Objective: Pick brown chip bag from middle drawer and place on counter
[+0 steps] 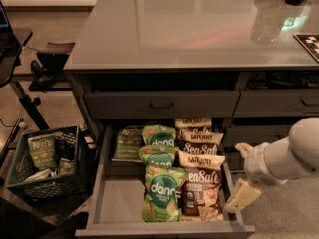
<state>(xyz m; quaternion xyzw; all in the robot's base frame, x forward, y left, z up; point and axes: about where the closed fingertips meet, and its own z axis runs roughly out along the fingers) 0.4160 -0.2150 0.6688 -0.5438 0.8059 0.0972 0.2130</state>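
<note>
We see the wide, deep grey middle drawer standing open below the glossy grey counter. Along the drawer's right side, dark brown chip bags with white "Sea Salt" lettering lie in a row. The frontmost brown chip bag lies flat in the drawer, touching the green "dang" bags beside it. The cream two-finger gripper hangs at the drawer's right wall, fingers spread wide, holding nothing.

1 cam, high, looks down at counter, open middle drawer; hand lwr right.
</note>
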